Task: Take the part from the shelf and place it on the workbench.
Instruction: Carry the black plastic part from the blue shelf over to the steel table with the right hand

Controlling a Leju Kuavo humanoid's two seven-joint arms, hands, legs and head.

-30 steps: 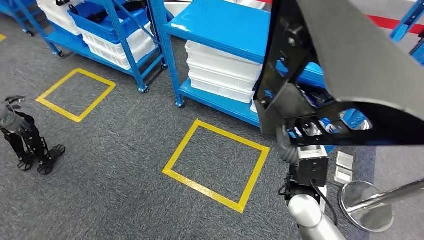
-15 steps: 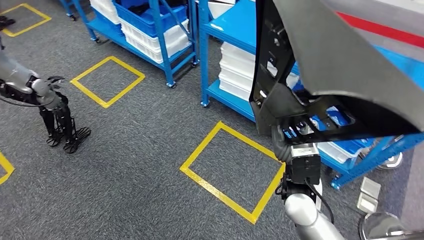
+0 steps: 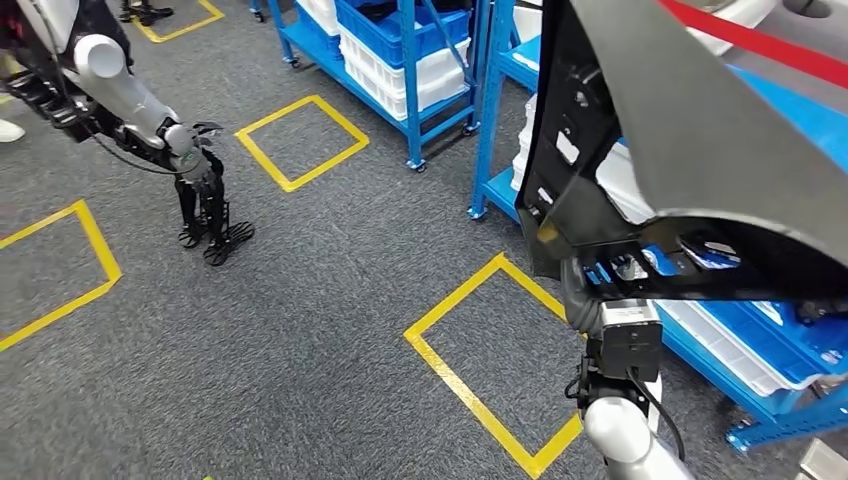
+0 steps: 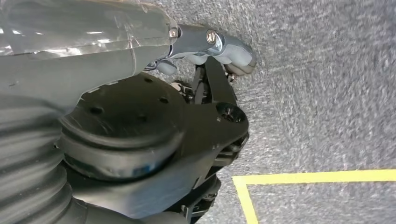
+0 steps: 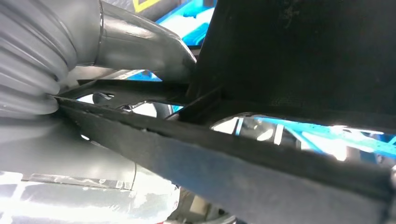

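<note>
A large black part (image 3: 690,130) is held up by the right hand (image 3: 580,295), whose fingers are closed on its lower edge; in the right wrist view the thumb (image 5: 149,46) is pressed against the part (image 5: 299,56). The left hand (image 3: 205,215) is hung low over the grey carpet (image 3: 300,330) with nothing held, fingers pointing down and slightly apart. Blue shelves (image 3: 410,60) with white bins (image 3: 385,75) are seen behind.

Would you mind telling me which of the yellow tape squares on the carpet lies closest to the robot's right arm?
The yellow square in front of the right arm, its corner beside the blue shelf; the others lie farther left, towards the left hand.
</note>
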